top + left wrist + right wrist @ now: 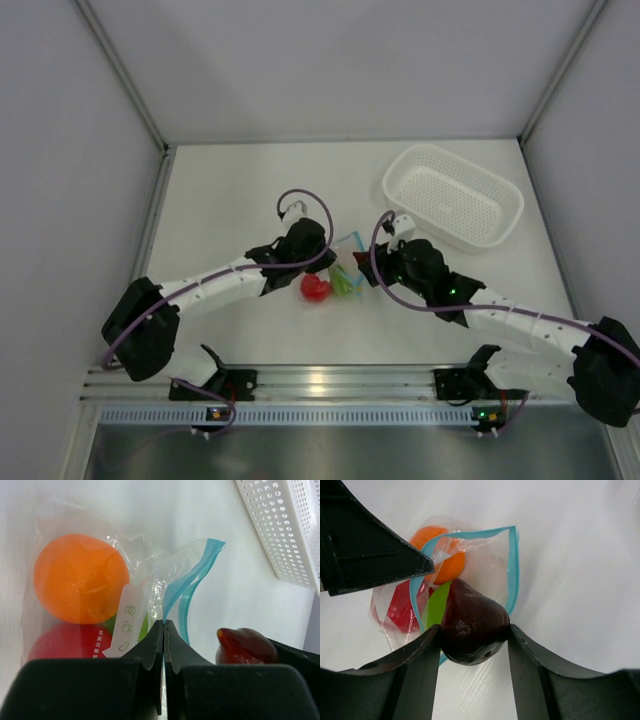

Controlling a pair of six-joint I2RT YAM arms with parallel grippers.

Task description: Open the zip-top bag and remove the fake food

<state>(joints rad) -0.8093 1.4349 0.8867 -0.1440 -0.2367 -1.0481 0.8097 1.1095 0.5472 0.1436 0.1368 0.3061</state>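
— Where's the bag (pixel 150 565)?
— Your left gripper (pixel 163 630) nips its limp, slippery-looking film, fingers tight together beside the zip (pixel 192 575), likely the firmer hold. Your right gripper (pixel 475 630) squeezes the smooth, light-looking maroon piece (pixel 470 612) at the bag's mouth

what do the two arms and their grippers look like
The left arm and right arm have white tubular links between bulky black joints, with a thin purple cable looping along each. The left gripper and right gripper have matte black, wedge-shaped fingers.
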